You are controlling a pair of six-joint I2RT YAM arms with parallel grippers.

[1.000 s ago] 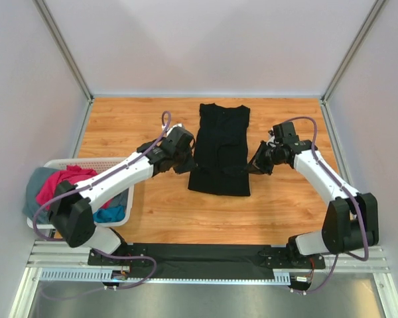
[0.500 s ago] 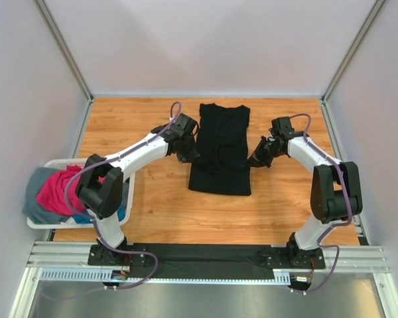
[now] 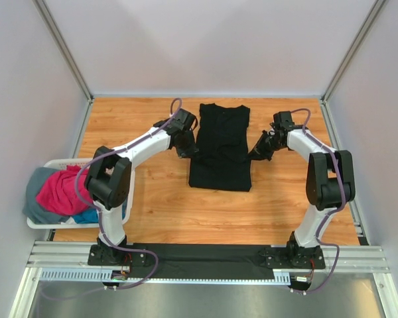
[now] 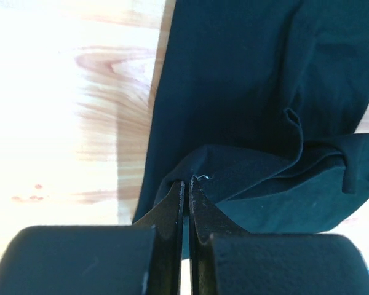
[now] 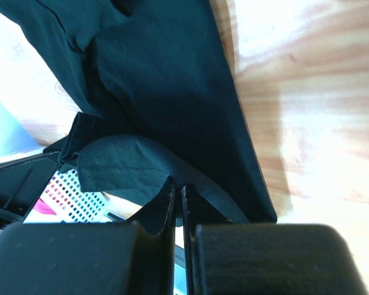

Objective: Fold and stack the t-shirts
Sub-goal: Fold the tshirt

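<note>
While the black t-shirt (image 3: pixel 220 147) lies lengthwise on the middle of the wooden desk (image 3: pixel 132 126), its collar at the far end, both arms reach in at its two long sides. The left arm (image 3: pixel 146 142) comes to the shirt's left edge, about halfway along it. Its jaws are clenched tight, and the wrist view shows a small fold of black cloth drawn up and pinched between the tips. The right arm (image 3: pixel 298 142) meets the shirt's right edge at much the same height. Its jaws are likewise pressed together, with a lifted flap of the hem caught at their tips. Between the two grips the shirt's lower half shows a few creases; the rest of it rests flat on the wood. Well to the left of the shirt, nearer the arm bases, stands a white slotted basket (image 3: pixel 30 224). In it lie a magenta-pink t-shirt (image 3: pixel 60 192), a grey t-shirt (image 3: pixel 33 189) at its outer side and a bright blue t-shirt (image 3: pixel 86 216) at its near side, all crumpled together.
</note>
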